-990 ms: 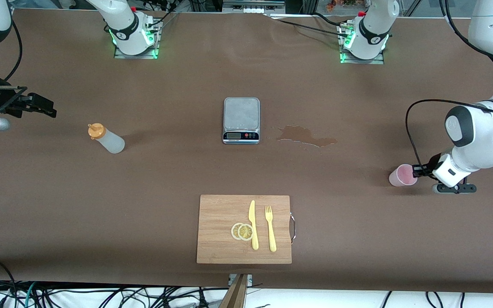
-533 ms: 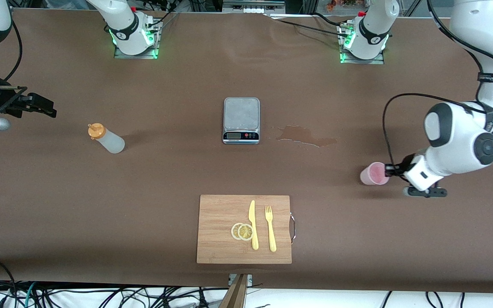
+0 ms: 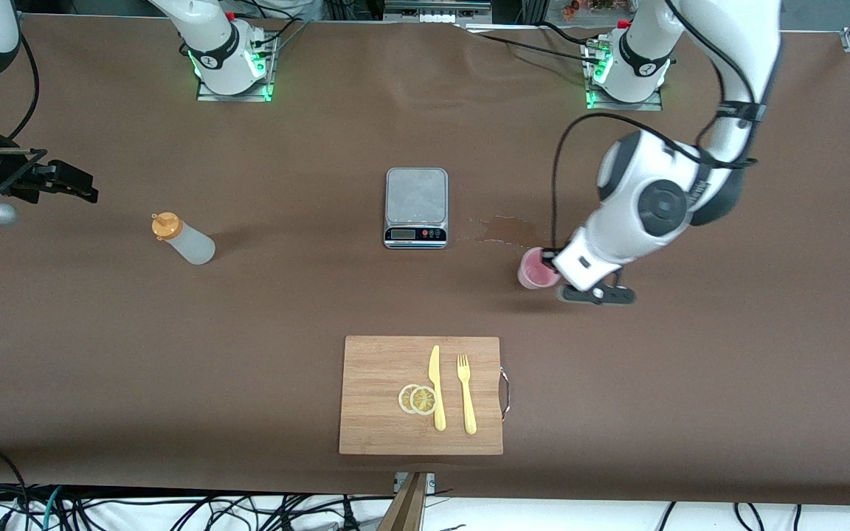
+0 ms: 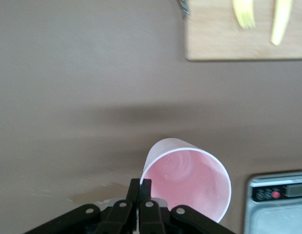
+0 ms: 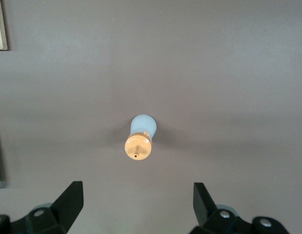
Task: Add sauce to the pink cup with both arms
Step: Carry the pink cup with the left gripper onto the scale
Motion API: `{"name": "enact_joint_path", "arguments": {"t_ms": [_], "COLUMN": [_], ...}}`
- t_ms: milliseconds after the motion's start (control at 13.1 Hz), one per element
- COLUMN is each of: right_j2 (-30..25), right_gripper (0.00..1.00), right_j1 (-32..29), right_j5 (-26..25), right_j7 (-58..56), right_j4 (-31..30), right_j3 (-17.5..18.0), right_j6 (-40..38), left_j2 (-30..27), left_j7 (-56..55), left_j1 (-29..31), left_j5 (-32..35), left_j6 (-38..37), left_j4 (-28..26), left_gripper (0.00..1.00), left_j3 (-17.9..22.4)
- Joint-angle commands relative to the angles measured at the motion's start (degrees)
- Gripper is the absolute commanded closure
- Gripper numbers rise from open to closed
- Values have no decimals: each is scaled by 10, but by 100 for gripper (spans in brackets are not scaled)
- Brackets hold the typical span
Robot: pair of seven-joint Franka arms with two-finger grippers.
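The pink cup point(image 3: 538, 270) hangs from my left gripper point(image 3: 549, 259), which is shut on its rim, one finger inside and one outside. In the left wrist view the cup point(image 4: 187, 178) shows its pale pink inside right by that gripper point(image 4: 140, 184). It is over the table beside a wet spill point(image 3: 502, 230), between the scale point(image 3: 415, 193) and the left arm's end. The sauce bottle point(image 3: 183, 240) stands toward the right arm's end, orange cap up. My right gripper point(image 3: 74, 183) waits open over the table edge. In its wrist view the bottle point(image 5: 140, 136) lies ahead of the open right gripper point(image 5: 136, 202).
A grey scale point(image 4: 277, 204) sits mid-table. A wooden cutting board point(image 3: 373, 369) nearer the front camera carries a yellow knife point(image 3: 436, 387), a yellow fork point(image 3: 465, 394) and lemon slices point(image 3: 417, 399). The brown spill lies beside the scale.
My left arm has swung the pink cup from the left arm's end of the table toward the scale, still moving as it passes the spill. The right arm and the sauce bottle have not moved.
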Motion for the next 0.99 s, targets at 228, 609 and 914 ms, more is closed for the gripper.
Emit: {"name": "enact_joint_path", "arguments": {"t_ms": [228, 609, 914], "right_j2": [1, 1, 6], "right_gripper": [0, 0, 0], "right_j1": [-2, 0, 1], "right_j5": [11, 11, 19], "right_j7": [2, 4, 3], "right_j4": [8, 8, 8], "right_j3": [2, 5, 9], "right_j6": [-8, -9, -8], "left_j2": [-22, -23, -23], "left_j7": [-176, -275, -313], "left_j1": [-140, -216, -247], "left_j5": [-11, -9, -4], "left_j6": [-1, 46, 120], "left_j4": [-6, -25, -70], "left_gripper": [100, 100, 100], "left_j3": [12, 12, 12]}}
